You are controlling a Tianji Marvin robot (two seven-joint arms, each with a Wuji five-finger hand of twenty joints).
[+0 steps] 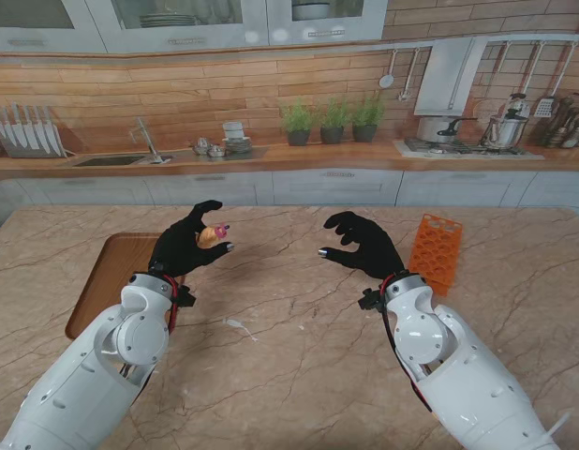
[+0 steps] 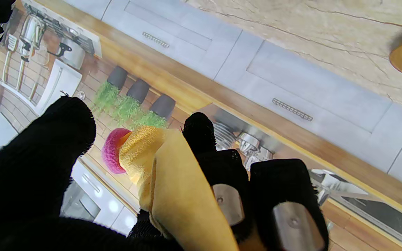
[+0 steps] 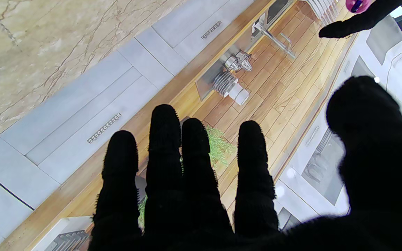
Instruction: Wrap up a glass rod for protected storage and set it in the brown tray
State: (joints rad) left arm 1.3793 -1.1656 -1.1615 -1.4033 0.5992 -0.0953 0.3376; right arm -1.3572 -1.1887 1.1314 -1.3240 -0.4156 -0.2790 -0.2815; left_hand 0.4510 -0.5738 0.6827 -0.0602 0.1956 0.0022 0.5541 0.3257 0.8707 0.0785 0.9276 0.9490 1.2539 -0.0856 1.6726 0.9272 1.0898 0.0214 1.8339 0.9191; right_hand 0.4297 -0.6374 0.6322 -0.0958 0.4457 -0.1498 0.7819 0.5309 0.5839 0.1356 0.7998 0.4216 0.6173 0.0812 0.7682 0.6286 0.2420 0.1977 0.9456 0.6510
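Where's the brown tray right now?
In the stand view the brown tray lies on the table's left side, partly hidden behind the left hand, which holds the yellow cloth bundle above its right edge. The right hand is well away.

Left robot hand (image 2: 173, 195) clasps yellow cloth bundle (image 2: 162, 174), pink band (image 2: 112, 151) at tip.

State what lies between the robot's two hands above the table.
Nothing: in the stand view only bare marble table shows between the left hand, shut on the yellow cloth bundle, and the open right hand.
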